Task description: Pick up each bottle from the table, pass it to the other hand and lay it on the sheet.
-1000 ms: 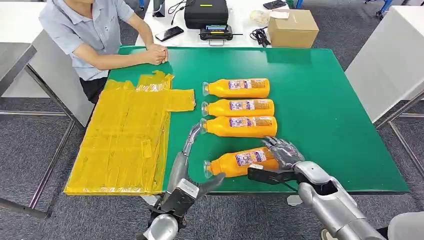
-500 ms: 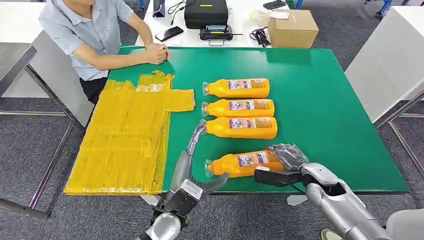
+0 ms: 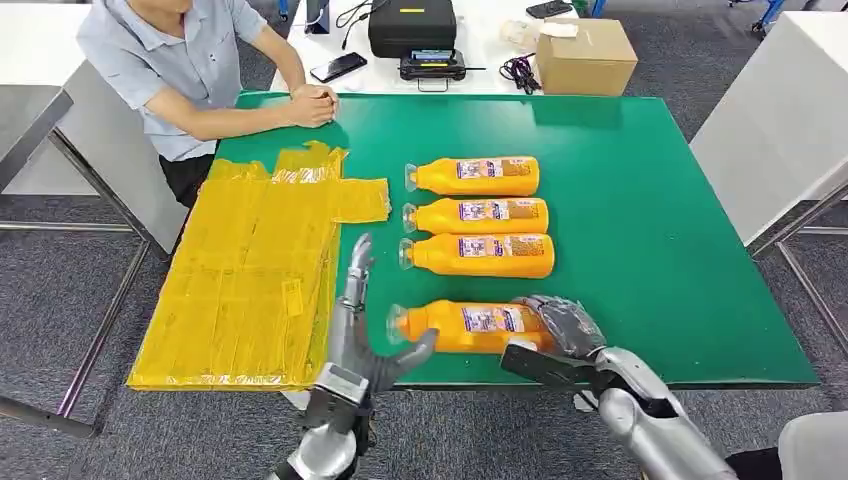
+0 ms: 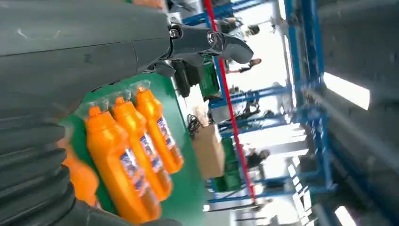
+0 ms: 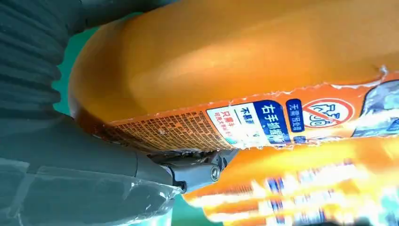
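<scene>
Head view, looking down on a green table [image 3: 650, 250]. Near its front edge, an orange bottle [image 3: 470, 327] lying on its side, clear cap end toward the yellow sheet [image 3: 250, 270], white and blue label around its middle. Gripped at its base end by the right hand [image 3: 560, 325], dark fingers wrapped over the top. Just beside the cap end, the left hand [image 3: 365, 335], fingers spread and upright, thumb reaching over the neck, holding nothing. Cannot tell whether thumb and bottle touch.

Behind it, three more orange bottles [image 3: 475, 212] of the same make, side by side in a tidy row, caps all toward the sheet, labels facing up. Yellow sheet spread flat over the table's left part, creased in folds, overhanging the front edge, bare of bottles.

Right wrist view: close on the held bottle, glossy orange plastic, torn-edged label with small print and a red prohibition sign.

Left wrist view: the row of three beyond the grey thumb [image 4: 207, 42].

At the far left corner, a seated person [image 3: 190, 70], hands clasped on the table edge. Beyond, a cardboard box [image 3: 585, 55] and a black case [image 3: 412, 25] on a white table.
</scene>
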